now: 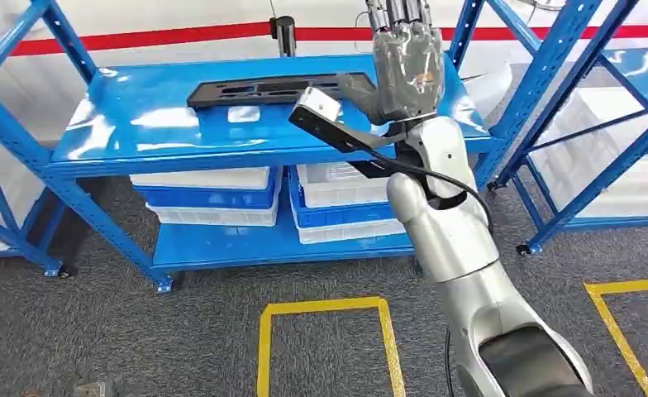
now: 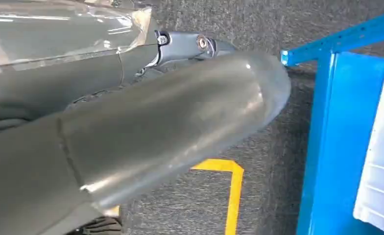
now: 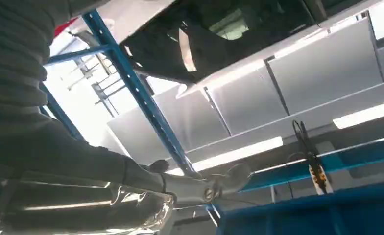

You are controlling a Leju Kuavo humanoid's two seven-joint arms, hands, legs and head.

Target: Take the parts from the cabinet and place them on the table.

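A long flat black part [image 1: 267, 88] lies on the top board of the blue rack [image 1: 139, 136], toward its back. My right arm reaches up over that board, and my right hand [image 1: 407, 70] stands at the part's right end with fingers stretched upward and apart. Its thumb points toward the part's end; I cannot tell whether it touches. In the right wrist view the right hand [image 3: 131, 181] has straight fingers with nothing in them. In the left wrist view my left hand [image 2: 146, 117] hangs over grey carpet, thumb and fingers extended, holding nothing.
White and blue bins [image 1: 213, 194] fill the rack's lower shelves. A second blue rack [image 1: 585, 124] with white bins stands at the right. Yellow floor markings [image 1: 325, 308] lie on the carpet in front. A black post [image 1: 283, 33] rises behind the top board.
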